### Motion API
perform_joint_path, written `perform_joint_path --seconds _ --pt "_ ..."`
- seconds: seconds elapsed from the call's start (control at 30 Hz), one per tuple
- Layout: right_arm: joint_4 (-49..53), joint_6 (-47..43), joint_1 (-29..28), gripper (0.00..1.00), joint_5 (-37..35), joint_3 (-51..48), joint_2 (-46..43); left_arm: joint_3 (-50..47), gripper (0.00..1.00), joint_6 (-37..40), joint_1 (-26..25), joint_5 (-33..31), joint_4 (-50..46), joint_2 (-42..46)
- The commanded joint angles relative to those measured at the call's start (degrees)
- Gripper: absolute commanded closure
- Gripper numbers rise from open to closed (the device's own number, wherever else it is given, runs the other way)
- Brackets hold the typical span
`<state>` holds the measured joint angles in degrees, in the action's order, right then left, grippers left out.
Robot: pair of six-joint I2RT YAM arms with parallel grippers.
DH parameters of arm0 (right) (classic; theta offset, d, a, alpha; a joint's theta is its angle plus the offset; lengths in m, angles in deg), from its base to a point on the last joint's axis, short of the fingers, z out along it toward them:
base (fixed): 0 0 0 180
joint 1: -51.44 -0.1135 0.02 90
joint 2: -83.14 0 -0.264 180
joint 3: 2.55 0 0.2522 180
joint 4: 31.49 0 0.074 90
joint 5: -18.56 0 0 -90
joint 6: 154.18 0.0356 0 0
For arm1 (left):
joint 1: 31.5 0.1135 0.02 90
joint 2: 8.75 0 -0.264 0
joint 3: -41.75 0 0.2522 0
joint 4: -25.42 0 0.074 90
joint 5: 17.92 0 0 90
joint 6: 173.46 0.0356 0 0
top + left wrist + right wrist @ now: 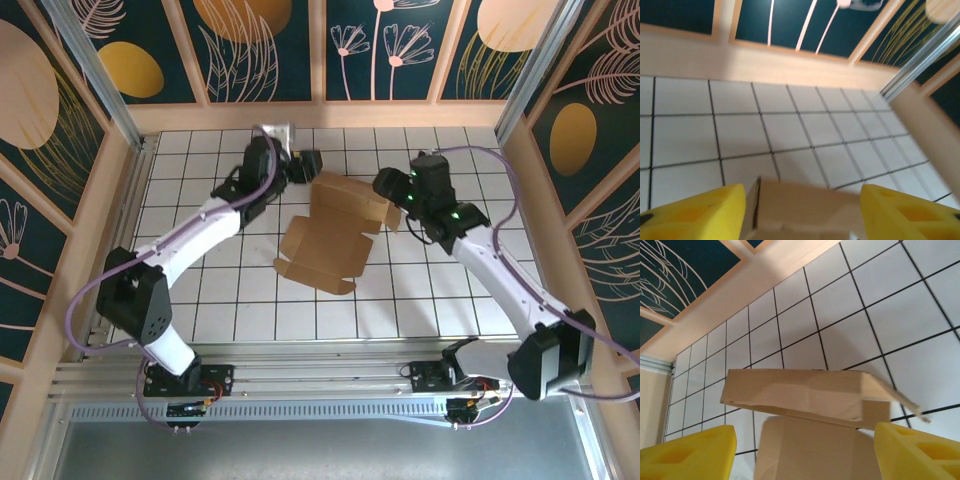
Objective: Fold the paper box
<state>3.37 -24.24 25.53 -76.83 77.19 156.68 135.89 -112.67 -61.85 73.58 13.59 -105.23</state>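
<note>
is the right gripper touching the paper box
Cannot tell. In the right wrist view the paper box lies between the right gripper's open fingers; tile shows beside one, but the other meets the cardboard's edge in the picture without plain contact.

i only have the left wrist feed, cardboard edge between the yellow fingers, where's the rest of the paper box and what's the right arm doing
observer: In the top view the paper box lies in the middle of the table, far end folded up, near flaps flat.
operator: and the right end effector
observer: The right end effector is at the box's far right corner, opposite the left end effector at the far left one.
operator: gripping yet
observer: No. In the right wrist view its fingers stand wide apart, with a raised flap tilted between them.
</note>
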Motion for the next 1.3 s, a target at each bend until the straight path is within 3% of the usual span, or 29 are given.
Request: perform_joint_path --seconds 0.0,0.2,0.57,0.9,1.1,1.27 --pt "9.4 8.9 -1.3 0.27 -6.7 5.8 5.7 10.2 0.43 -5.2 4.7 8.9 -13.0 -9.4" --pt "9.6 12.3 -1.5 0.28 -2.7 8.8 12.5 28.6 0.46 -3.3 5.8 20.4 -22.6 -24.8" --pt "5.2 7.6 -0.8 0.31 -2.4 10.9 18.3 20.8 0.46 0.1 5.8 24.6 -19.0 -24.5" --pt "4.7 7.2 -0.6 0.32 -0.4 13.5 22.7 15.2 0.45 -1.2 5.8 27.9 -15.5 -21.5" --pt "3.7 6.9 -0.5 0.28 1.8 13.2 23.3 14.5 0.45 -2.3 5.9 29.0 -13.9 -21.2" --pt "-0.3 7.0 -0.2 0.22 8.5 11.6 23.2 14.8 0.46 -2.6 5.8 29.1 -13.5 -21.6"
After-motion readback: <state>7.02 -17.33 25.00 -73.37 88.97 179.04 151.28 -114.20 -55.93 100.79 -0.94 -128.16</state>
